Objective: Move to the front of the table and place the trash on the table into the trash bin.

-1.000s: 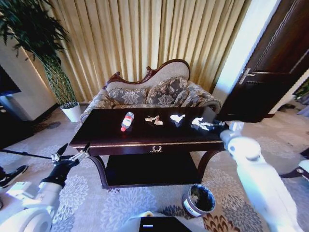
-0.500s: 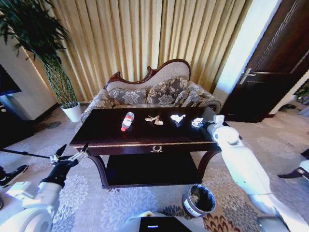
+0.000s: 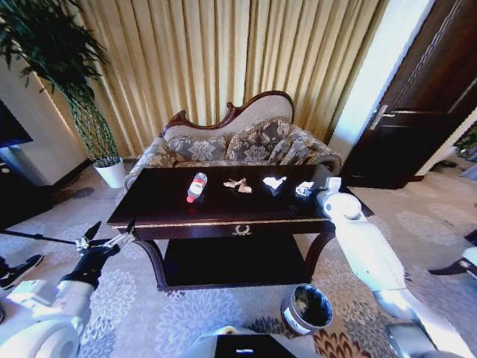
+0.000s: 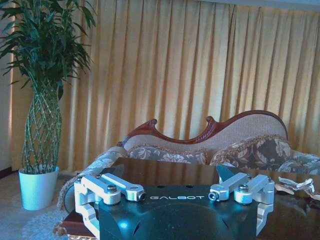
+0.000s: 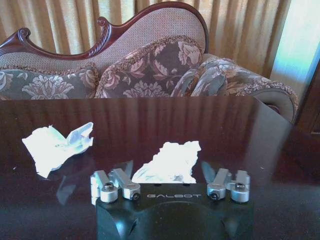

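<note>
Right gripper (image 5: 170, 172) spread wide and empty, low over the table (image 3: 164, 205), straddling a crumpled white paper wad (image 5: 167, 162) between its fingers. Second paper wad (image 5: 55, 145) lying apart alongside. Left gripper (image 3: 108, 235) open, idle off the table's left corner.

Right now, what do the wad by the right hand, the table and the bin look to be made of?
The wad between the open fingers of the right hand looks like crumpled white paper: creased, matte. The table seems dark polished wood, since its glossy top mirrors the sofa. The trash bin appears grey metal with a dark liner, though that is less certain.
</note>
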